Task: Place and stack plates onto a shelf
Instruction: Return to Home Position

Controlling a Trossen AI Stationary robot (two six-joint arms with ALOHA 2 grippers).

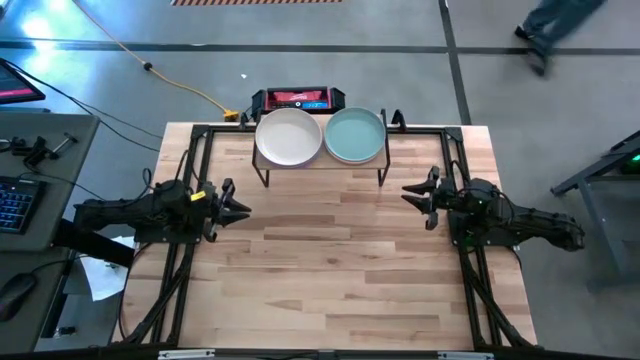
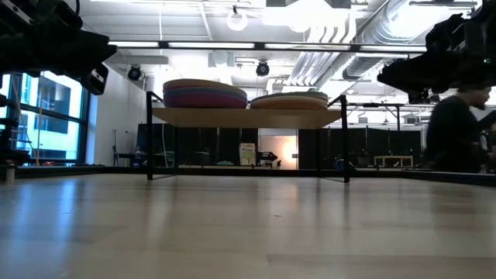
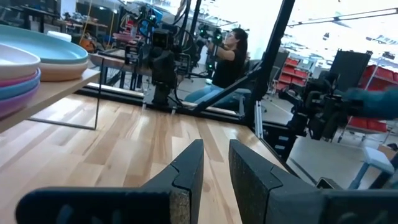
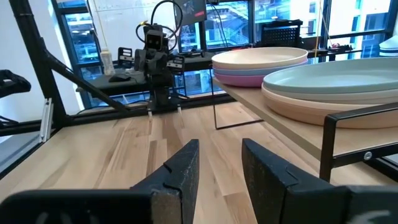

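With the plates [image 1: 289,137] stacked on the shelf [image 2: 248,117], the left arm [image 1: 150,212] and right arm [image 1: 500,215] are held at the sides of the worktop [image 1: 330,270], jaws parted and empty; only homing is judged left.

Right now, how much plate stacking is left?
Looks finished: all plates in view sit on the shelf, in a cream-topped stack and a teal-topped stack. In hand, nothing: left tool and right tool are open, empty, at the sides. Remaining: none on the tabletop.
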